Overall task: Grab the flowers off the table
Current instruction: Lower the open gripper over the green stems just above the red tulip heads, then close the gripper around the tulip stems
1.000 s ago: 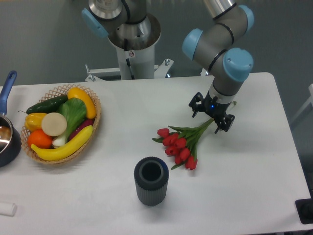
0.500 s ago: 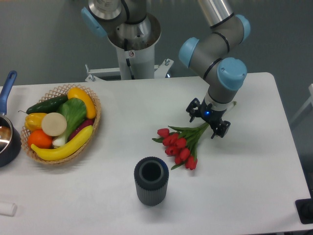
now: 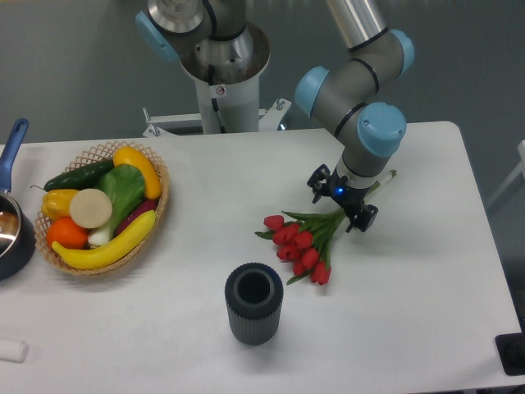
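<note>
Flowers (image 3: 302, 242) are lying on the table (image 3: 410, 312), right of centre. The gripper (image 3: 341, 205) is pointing down (fingers spread, gripping nothing) straddling the stems.

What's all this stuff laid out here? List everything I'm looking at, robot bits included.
flowers: one bunch, red tulips with green stems, lying right of the table's middle
table: one, white, under everything
basket: one, tan wicker, left side, filled with vegetables and fruit
cucumber: one, dark green, at the basket's back edge
banana: one, yellow, at the basket's front
orange: one, orange, at the basket's left
cup: one, dark grey and ribbed, standing open in front of the flowers
pan: one, dark blue with a blue handle, far left edge
arm: one, grey with light blue caps, reaching down from the back
gripper: one, black, fingers spread over the flower stems
</note>
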Motion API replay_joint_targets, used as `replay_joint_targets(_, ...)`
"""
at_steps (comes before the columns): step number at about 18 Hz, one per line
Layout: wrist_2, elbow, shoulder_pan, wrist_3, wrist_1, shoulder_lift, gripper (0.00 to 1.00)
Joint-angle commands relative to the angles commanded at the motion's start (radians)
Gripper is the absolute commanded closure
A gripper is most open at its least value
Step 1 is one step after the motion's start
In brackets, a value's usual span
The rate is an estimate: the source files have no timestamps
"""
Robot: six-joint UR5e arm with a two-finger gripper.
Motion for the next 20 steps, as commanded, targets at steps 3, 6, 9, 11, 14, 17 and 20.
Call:
replay_joint_targets(3,0.000,-0.008,-0.009,0.000,0.026,-0.006,0.05)
replay_joint_targets(6,0.000,-0.008,-0.009,-0.003,0.029,-0.006,0.28)
replay_joint_targets(9,0.000,-0.005,-0.009,-0.003,0.029,-0.005,0.43)
replay_joint_targets(11,0.000,-0.003,-0.009,-0.003,0.029,-0.003,0.47)
replay_joint_targets(14,0.000,-0.002,-0.008,-0.005,0.029,-0.002,0.57)
replay_joint_targets(17,-0.002,0.005,-0.008,-0.005,0.026,-0.002,0.61)
replay_joint_targets(20,-0.002,0.008,-0.008,-0.006,0.026,0.000,0.64)
